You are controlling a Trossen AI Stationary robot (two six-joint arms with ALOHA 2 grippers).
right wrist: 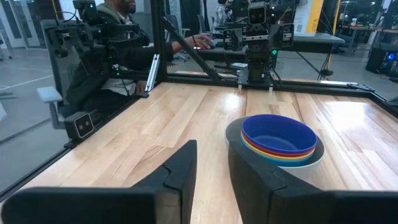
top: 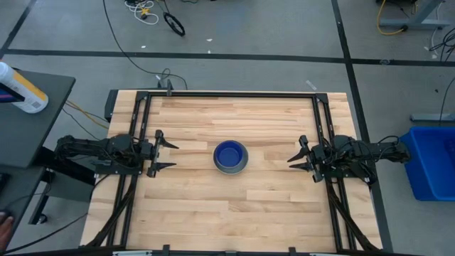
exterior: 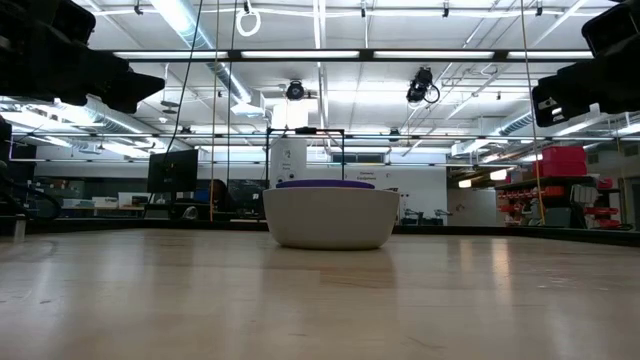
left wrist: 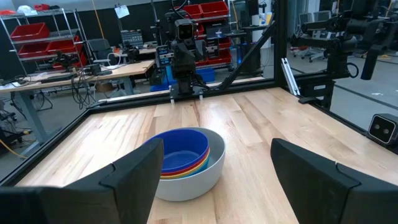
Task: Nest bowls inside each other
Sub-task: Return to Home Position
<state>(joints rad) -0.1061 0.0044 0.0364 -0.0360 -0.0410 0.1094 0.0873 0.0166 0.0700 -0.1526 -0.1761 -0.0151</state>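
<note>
The bowls (top: 231, 156) stand nested in one stack at the middle of the wooden table, base down. The outermost is grey (left wrist: 193, 180). Yellow and red rims show inside it, and the innermost is dark blue (right wrist: 278, 132). In the low view the grey bowl (exterior: 330, 218) shows from the side with a dark rim just above its edge. My left gripper (top: 174, 156) hovers open near the table's left edge, pointing level at the stack (left wrist: 217, 149). My right gripper (top: 295, 158) hovers near the right edge, also pointing at the stack, its fingers a narrow gap apart (right wrist: 211, 146) with nothing between them.
A black metal frame (top: 242, 94) runs along the table's far edge and both sides. A blue bin (top: 430, 160) stands on the floor to the right. A white bottle (top: 21, 89) lies on a side table at the left. A person (right wrist: 118, 37) sits beyond the table.
</note>
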